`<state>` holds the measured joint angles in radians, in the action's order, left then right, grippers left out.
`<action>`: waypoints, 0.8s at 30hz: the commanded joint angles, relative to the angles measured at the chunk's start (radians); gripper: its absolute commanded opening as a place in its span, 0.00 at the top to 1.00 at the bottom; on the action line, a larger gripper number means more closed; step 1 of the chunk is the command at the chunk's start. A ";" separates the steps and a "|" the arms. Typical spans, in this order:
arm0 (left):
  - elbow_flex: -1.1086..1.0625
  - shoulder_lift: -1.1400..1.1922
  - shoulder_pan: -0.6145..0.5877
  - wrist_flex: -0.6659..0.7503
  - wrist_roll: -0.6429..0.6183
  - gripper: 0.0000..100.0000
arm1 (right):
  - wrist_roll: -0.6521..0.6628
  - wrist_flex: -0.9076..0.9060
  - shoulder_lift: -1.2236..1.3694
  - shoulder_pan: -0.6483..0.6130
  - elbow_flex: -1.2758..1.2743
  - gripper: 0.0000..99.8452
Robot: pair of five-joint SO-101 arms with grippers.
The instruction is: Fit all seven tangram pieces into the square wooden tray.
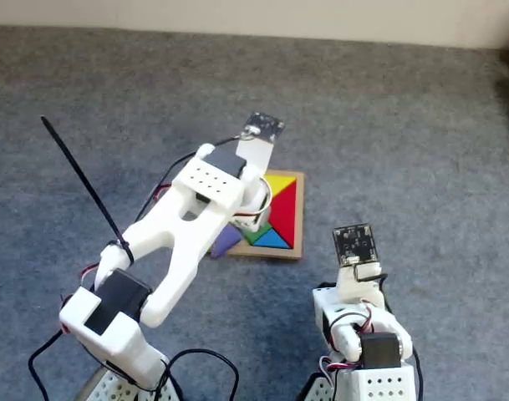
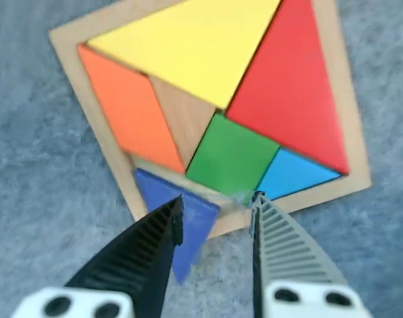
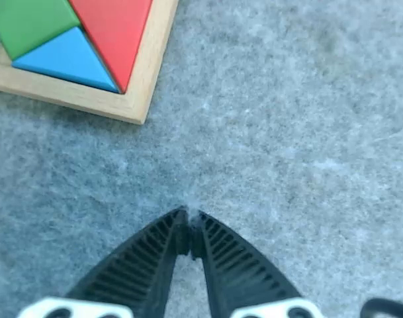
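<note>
The left gripper (image 2: 218, 201) hangs over the tray (image 2: 338, 66) edge, jaws apart, astride the dark blue triangle (image 2: 200, 222), which lies across the rim, half outside. Seating it is the step in hand. Next, pinch it and nudge it inward, perhaps into the tray's bare gap (image 2: 184, 122). The right gripper (image 3: 189, 225) rests closed beside the tray.

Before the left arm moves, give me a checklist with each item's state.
1. Left gripper open over the dark blue piece: ok.
2. Dark blue piece seated: not ok, it lies across the tray rim.
3. Gap beside the orange piece free: ok, bare wood.
4. Right gripper clear of tray: ok, shut over carpet.
5. All seven pieces accounted for: cannot tell, six counted.
</note>
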<state>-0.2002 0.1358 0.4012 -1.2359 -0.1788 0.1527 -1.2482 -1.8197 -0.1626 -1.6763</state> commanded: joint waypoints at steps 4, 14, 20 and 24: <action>0.088 -0.010 0.015 0.000 -0.011 0.83 | -0.005 -0.010 -0.033 0.010 -0.143 0.98; 0.033 -0.180 0.001 -0.172 -0.006 0.83 | -0.005 -0.010 -0.033 0.010 -0.143 0.98; -0.148 -0.255 -0.004 -0.107 0.078 0.82 | -0.005 -0.010 -0.033 0.010 -0.143 0.98; -0.232 -0.254 -0.015 -0.026 0.155 0.82 | -0.005 -0.010 -0.033 0.010 -0.143 0.98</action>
<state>-0.3859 -0.0729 0.4058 -1.3387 -0.0867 0.1527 -1.2482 -1.8197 -0.1626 -1.6763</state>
